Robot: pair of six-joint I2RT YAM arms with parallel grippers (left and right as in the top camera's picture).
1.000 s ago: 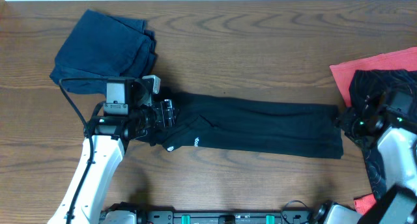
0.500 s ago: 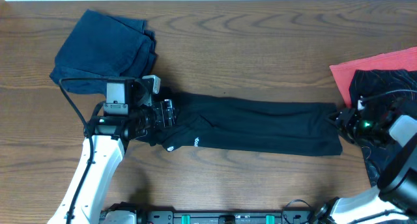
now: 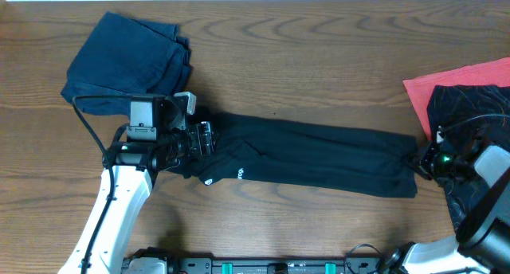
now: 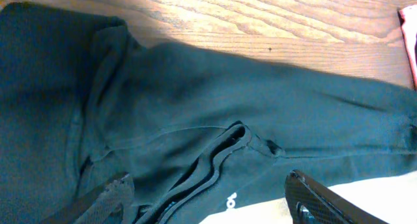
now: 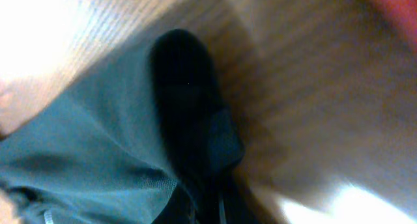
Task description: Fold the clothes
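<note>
The clothes in play are a black T-shirt (image 3: 319, 158) folded into a long band across the table, small white logo near its left end. My left gripper (image 3: 209, 138) stands open over that left end, with the neckline folds between its fingers (image 4: 107, 198) in the left wrist view. My right gripper (image 3: 420, 158) is at the band's right end, shut on a pinched fold of the black fabric (image 5: 189, 107). The right wrist view is blurred, with the shirt (image 5: 78, 146) filling its left side.
A folded navy garment (image 3: 127, 63) lies at the back left, just behind my left arm. At the right edge a red cloth (image 3: 462, 79) carries a crumpled black garment (image 3: 470, 107), close behind my right arm. Bare wood shows along the back.
My right gripper has moved onto the shirt's right end and shut on it, tugging that corner slightly. The left arm and gripper have not moved.
</note>
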